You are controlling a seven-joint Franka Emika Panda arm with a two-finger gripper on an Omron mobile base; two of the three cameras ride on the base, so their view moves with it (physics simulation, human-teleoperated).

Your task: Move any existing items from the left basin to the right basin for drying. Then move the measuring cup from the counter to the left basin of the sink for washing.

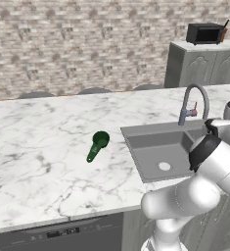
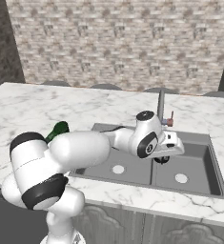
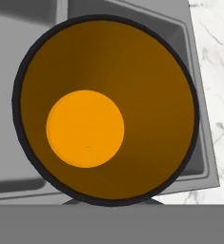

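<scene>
Round orange cup (image 3: 104, 109) with a black rim, seen from straight above in the hand view: bright orange bottom, darker inner wall, held up close over the grey double sink (image 3: 199, 143). Claw (image 2: 162, 158) clenched on that cup, hanging over the low divider between left basin (image 2: 118, 169) and right basin (image 2: 181, 178), just in front of the tap (image 2: 160, 106). Dark green measuring cup (image 1: 97, 145) lying on the white marble table (image 1: 38, 162), left of the sink, handle pointing toward the front edge.

Kitchen — marble counter (image 1: 38, 142), double sink (image 2: 132, 167), faucet (image 1: 192, 103), brick wall (image 1: 77, 44).
</scene>
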